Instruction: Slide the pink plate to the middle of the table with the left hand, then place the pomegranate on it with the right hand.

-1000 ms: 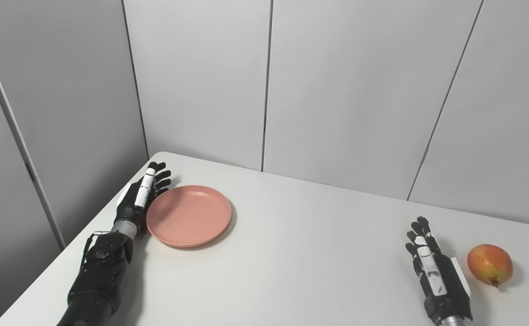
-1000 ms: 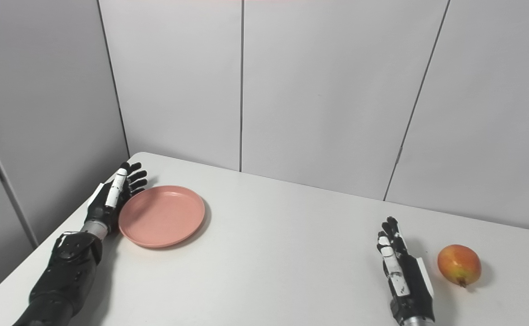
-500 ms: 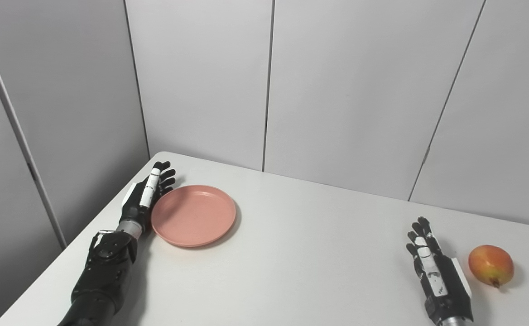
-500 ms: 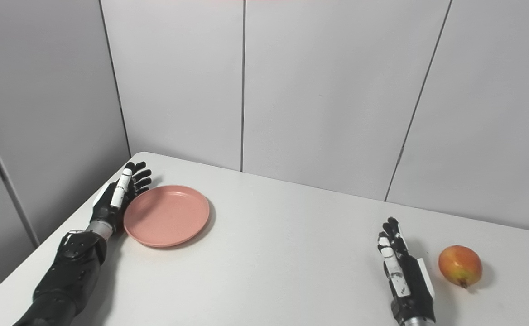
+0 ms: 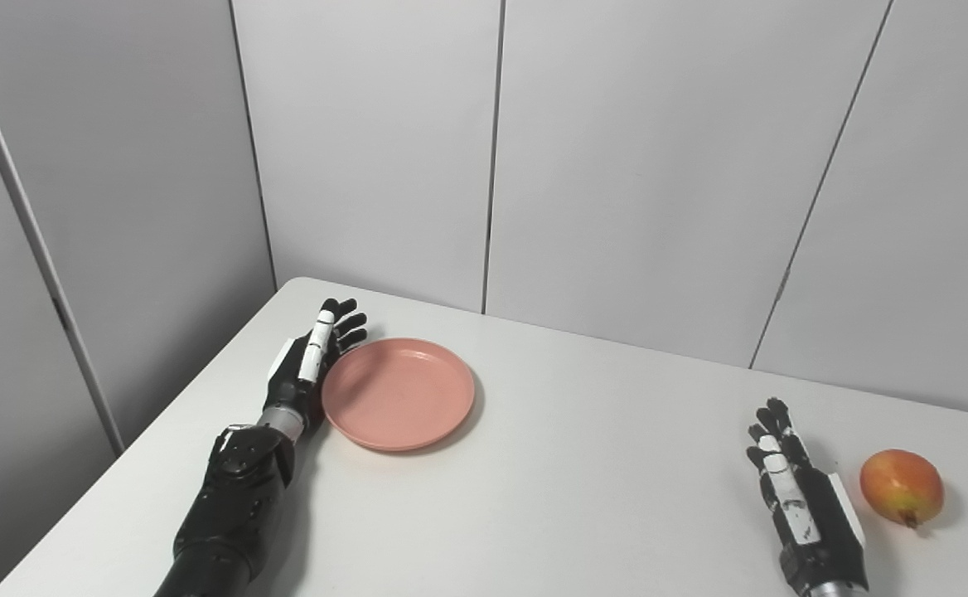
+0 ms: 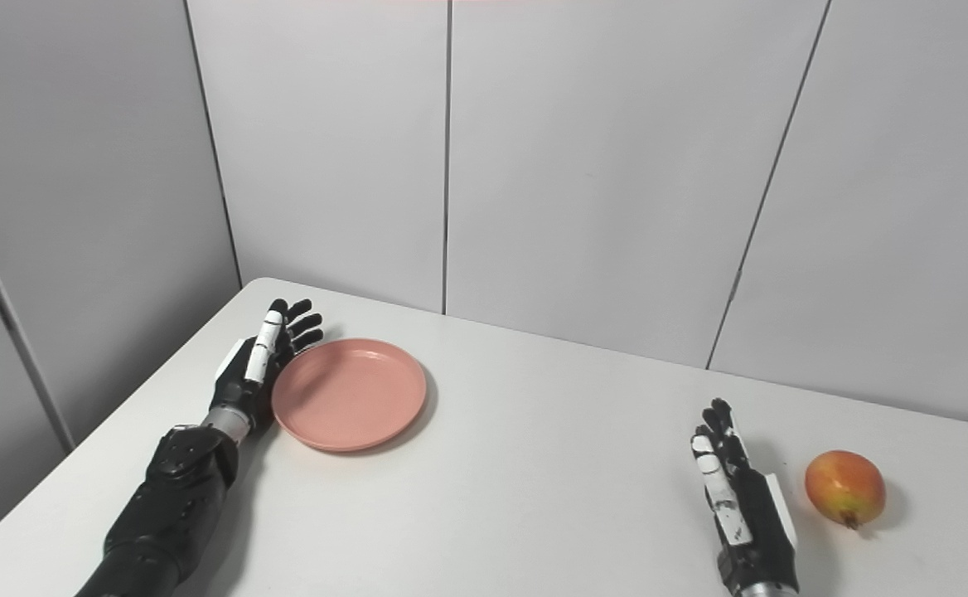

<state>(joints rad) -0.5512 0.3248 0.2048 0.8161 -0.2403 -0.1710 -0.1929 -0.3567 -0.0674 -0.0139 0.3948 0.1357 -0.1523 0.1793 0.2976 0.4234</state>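
A bare test cell of a lab sort is suggested rather than a home or kitchen. A plain white table (image 5: 534, 464) is enclosed on the far and left sides by smooth pale grey wall panels (image 5: 633, 166), divided by thin dark vertical seams (image 5: 492, 157). No furnishing or decoration is shown on the panels.

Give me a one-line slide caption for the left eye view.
Left hand open against the pink plate edge; right hand open beside the pomegranate on the white table.
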